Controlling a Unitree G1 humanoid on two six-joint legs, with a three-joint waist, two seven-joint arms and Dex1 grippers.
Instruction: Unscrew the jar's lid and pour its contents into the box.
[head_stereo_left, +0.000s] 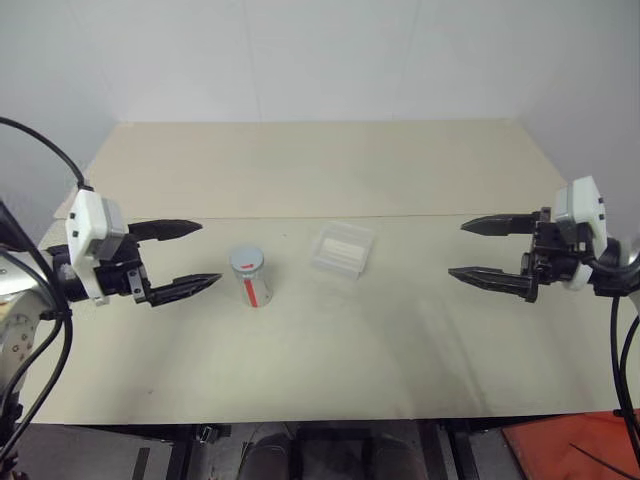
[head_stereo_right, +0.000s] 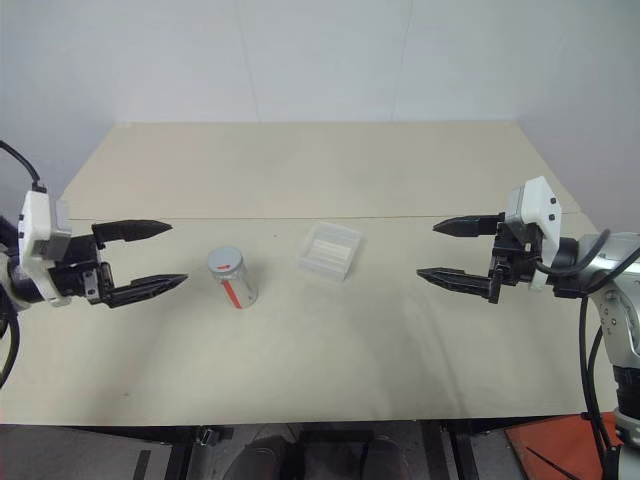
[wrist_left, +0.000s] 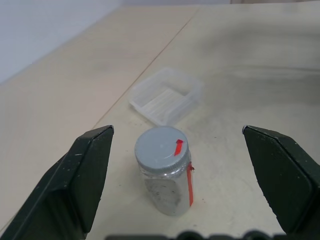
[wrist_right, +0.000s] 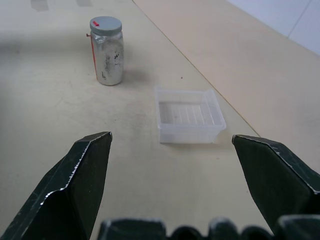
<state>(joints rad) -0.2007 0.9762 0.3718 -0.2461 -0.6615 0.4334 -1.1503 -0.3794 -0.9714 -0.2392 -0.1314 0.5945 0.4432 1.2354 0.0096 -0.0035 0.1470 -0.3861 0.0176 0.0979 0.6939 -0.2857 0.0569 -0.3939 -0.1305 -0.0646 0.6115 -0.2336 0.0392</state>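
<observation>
Jar position: the jar (head_stereo_left: 251, 277) stands upright on the bench (head_stereo_left: 330, 350), left of centre, its long axis vertical and its red stripe facing the near edge.
Key relation: the jar lies just beyond the tips of the left pincer (head_stereo_left: 190, 256), toward the middle of the bench; in the left wrist view it sits squarely between the two black fingers (wrist_left: 75, 185), so that pincer is already lined up on it.
Nearer arm: the left, by a wide margin. The right pincer (head_stereo_left: 476, 250) hangs well apart on the far side, with the box between it and the jar.
Left pincer state: fingers spread wide, clamped on nothing, hovering above the bench and pointing inward.
Right pincer state: fingers likewise wide apart and empty, pointing inward toward the box.
Lid: the lid (wrist_left: 161, 148) is a grey disc with a small red mark, seated on top of the jar and apparently not yet loosened.
Contents: the jar's wall looks cloudy and smudged; I cannot make out any pieces inside it.
Box: the box (head_stereo_left: 342, 250) is a clear shallow tray, lying just beside the jar toward the right and slightly farther back, not touching it. Its ribbed floor looks bare.
Judgement: nothing of the task seems done; the likely first move is for the left pincer to advance and close round the jar's body.
</observation>
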